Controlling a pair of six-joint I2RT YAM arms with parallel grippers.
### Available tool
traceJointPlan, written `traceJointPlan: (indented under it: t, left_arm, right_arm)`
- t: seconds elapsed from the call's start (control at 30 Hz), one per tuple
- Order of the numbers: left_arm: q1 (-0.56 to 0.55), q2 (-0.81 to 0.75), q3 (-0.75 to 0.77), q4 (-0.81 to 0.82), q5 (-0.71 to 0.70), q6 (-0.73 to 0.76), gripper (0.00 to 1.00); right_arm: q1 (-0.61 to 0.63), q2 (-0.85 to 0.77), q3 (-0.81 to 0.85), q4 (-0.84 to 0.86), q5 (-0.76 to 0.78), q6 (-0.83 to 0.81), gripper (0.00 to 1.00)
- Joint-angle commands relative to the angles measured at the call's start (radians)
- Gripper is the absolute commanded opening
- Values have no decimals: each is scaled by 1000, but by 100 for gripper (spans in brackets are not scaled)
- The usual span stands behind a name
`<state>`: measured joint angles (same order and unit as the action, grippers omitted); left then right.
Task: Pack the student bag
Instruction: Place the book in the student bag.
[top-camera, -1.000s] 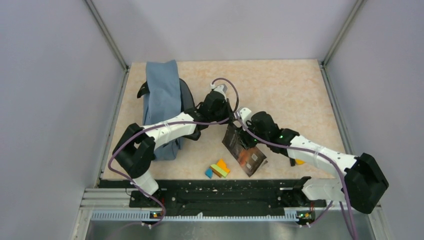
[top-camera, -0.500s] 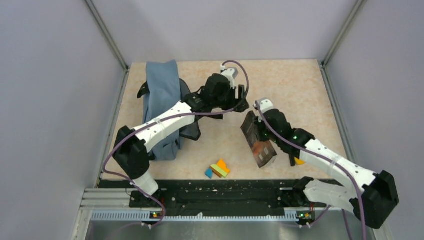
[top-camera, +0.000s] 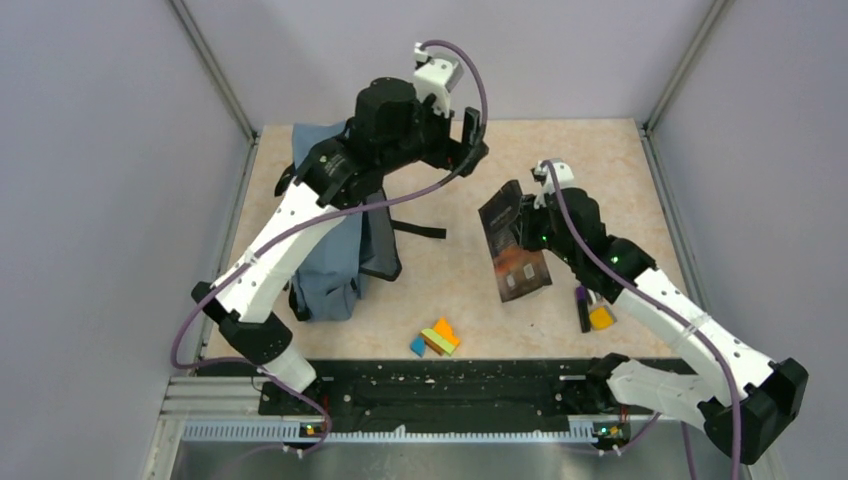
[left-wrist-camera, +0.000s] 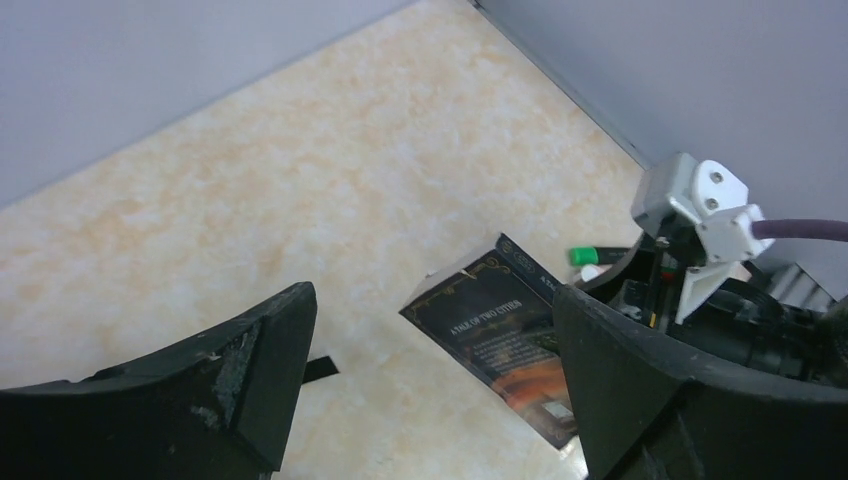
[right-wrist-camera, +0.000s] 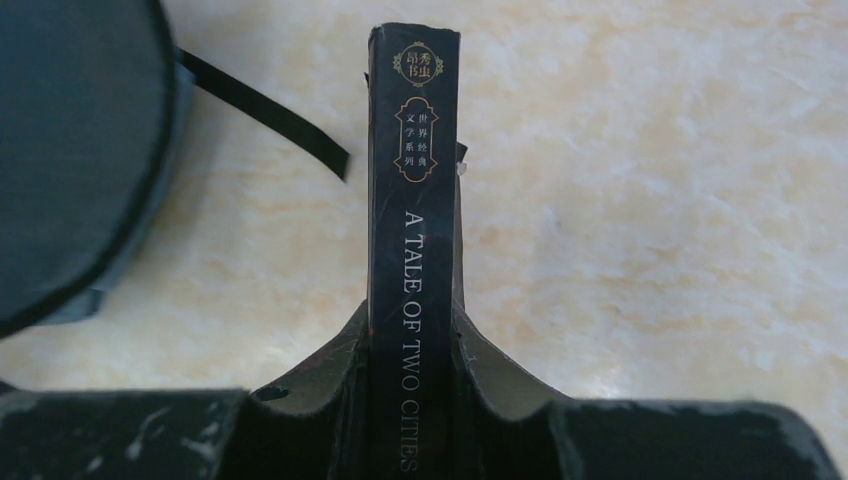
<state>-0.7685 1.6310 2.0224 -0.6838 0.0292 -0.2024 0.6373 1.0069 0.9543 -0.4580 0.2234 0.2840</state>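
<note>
The book (right-wrist-camera: 415, 200) sits edge-up between the right jaws, which close on both its sides, and it runs out ahead of them over the counter (top-camera: 580, 170). Left of those jaws lies the student bag (right-wrist-camera: 70, 150), and a strap (right-wrist-camera: 265, 110) from it reaches across the counter toward the book without touching it. Behind the right jaws, under that arm, lie several small items (top-camera: 592, 312). A cluster of blocks (top-camera: 435, 338) lies behind and left of them, by the counter's near edge. The left jaws stand apart, raised, with the bag behind and left of them; between them, below, the book shows nearer the right-hand jaw.
</note>
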Motion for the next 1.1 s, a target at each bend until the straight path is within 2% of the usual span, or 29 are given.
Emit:
traceJointPlan:
  t: [0.0, 0.17, 0.33, 0.47, 0.57, 0.73, 0.87, 0.93, 0.97, 1.07]
  left_arm:
    - [72, -13, 125, -159, -78, 77, 93]
    - [181, -112, 89, -165, -153, 77, 94]
    - [310, -220, 47, -197, -252, 90, 94]
    - [343, -319, -68, -164, -420, 135, 96]
    - [372, -384, -173, -125, -481, 151, 98]
    - [414, -468, -332, -72, -451, 101, 98]
    - [437, -520, -458, -19, -415, 70, 97]
    - [448, -548, -511, 8, -393, 57, 91]
    - [453, -558, -532, 18, -381, 52, 80]
    - [459, -581, -567, 30, -385, 46, 63]
  right_arm:
    - [14, 16, 137, 215, -143, 94, 0]
    - [65, 87, 209, 356, -218, 206, 0]
    - [113, 200, 329, 417, -293, 302, 0]
    - [160, 295, 409, 485, -299, 333, 0]
    - [186, 359, 460, 524, -267, 355, 0]
    - [204, 474, 552, 585, -281, 419, 0]
    - [244, 544, 638, 601, -236, 422, 0]
    - [257, 570, 664, 622, -227, 432, 0]
    - [261, 587, 673, 634, -226, 443, 0]
    - [263, 614, 691, 665, -203, 488, 0]
